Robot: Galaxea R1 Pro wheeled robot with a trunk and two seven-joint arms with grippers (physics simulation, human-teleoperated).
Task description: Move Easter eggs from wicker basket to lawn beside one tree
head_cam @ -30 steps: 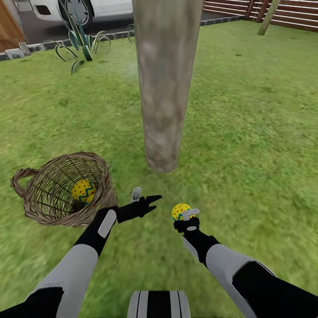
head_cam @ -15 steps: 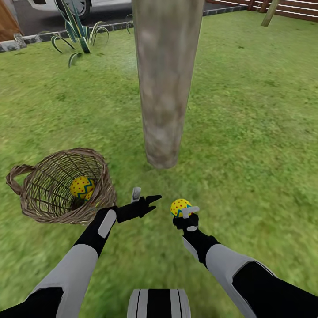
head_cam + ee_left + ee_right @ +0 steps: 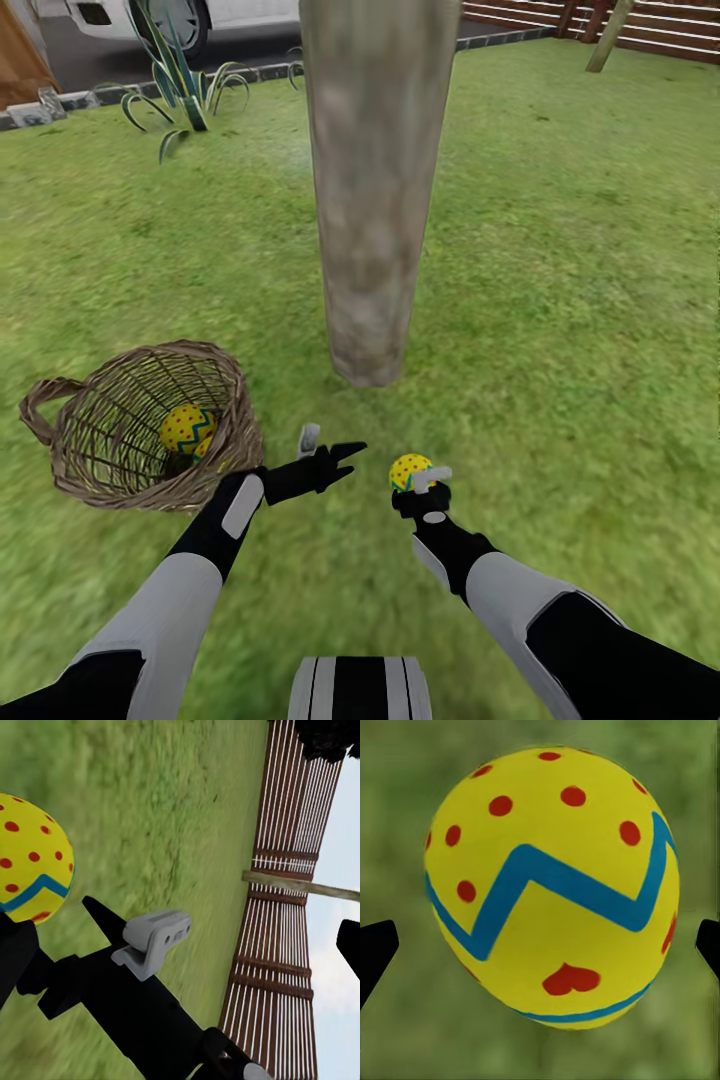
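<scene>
One egg (image 3: 409, 471) on lawn at open right claw (image 3: 418, 483) near tree (image 3: 370, 190); left claw (image 3: 325, 452) spread, empty; basket (image 3: 140, 430) beside.

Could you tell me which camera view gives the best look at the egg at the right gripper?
The right wrist view: the egg sits close up between the fingertips, its blue zigzag and red dots sharp. In the head view it is a small egg at the right gripper, part-hidden by a finger. The left wrist view catches one side.
</scene>
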